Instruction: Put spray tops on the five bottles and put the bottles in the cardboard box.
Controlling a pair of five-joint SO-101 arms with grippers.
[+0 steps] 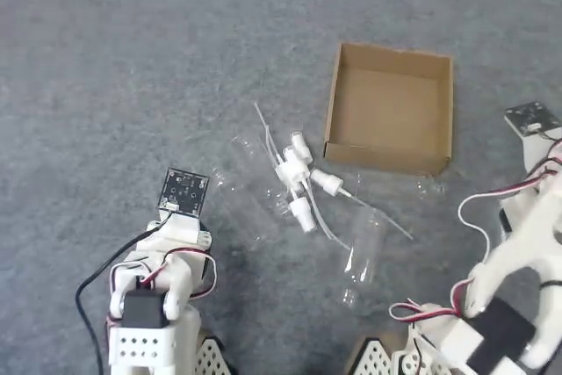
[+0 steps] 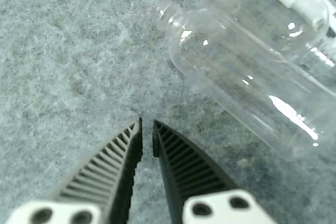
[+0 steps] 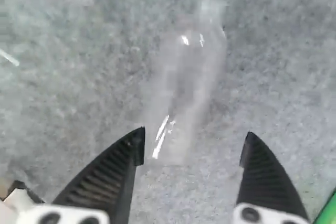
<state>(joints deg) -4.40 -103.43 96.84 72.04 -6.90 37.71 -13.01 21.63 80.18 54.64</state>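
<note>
Desk [image 1: 105,85]: grey, felt-like cover over the whole visible surface.

Cardboard box [image 1: 331,111]: 1, brown, open at the top, sitting flat on the desk toward the far right.

Spray tops [image 1: 291,173]: white, with thin dip tubes, in a loose cluster near the middle of the desk, just beside the box's near left corner.

Bottles [image 1: 364,248]: clear, uncapped, lying on their sides around and among the cluster. Their exact count is hard to tell.
</note>
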